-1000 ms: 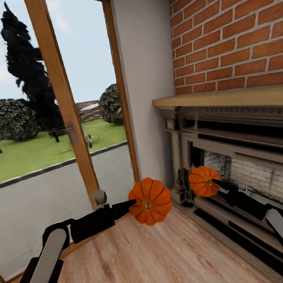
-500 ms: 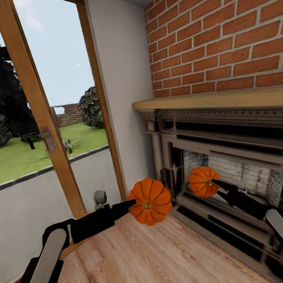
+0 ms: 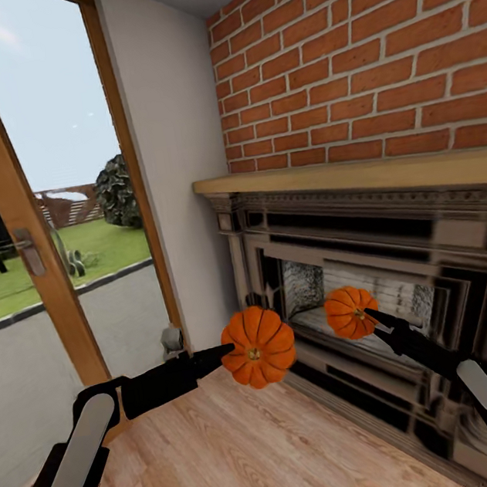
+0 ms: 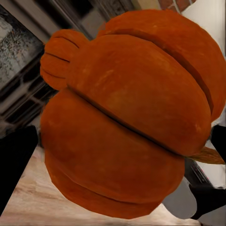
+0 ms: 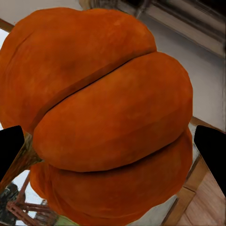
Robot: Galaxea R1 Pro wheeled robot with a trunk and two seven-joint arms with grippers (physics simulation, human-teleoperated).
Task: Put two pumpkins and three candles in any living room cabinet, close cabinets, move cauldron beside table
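Head view: the left end effector [image 3: 227,352] is closed on a ribbed orange pumpkin [image 3: 257,347], held up over the light wood plank floor [image 3: 230,464]. The right end effector [image 3: 370,320] is clamped on a smaller ribbed orange pumpkin [image 3: 349,312], carried close to the dark carved fireplace surround [image 3: 401,251] under the red brick wall [image 3: 372,60]. If the base is turned carelessly here, that pumpkin could be knocked loose against the surround.

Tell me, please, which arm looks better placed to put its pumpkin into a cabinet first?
Neither arm clearly. The left gripper holds one pumpkin and the right gripper holds the other pumpkin, both raised level in front of the fireplace. Whichever side the cabinet appears on should probably go first.
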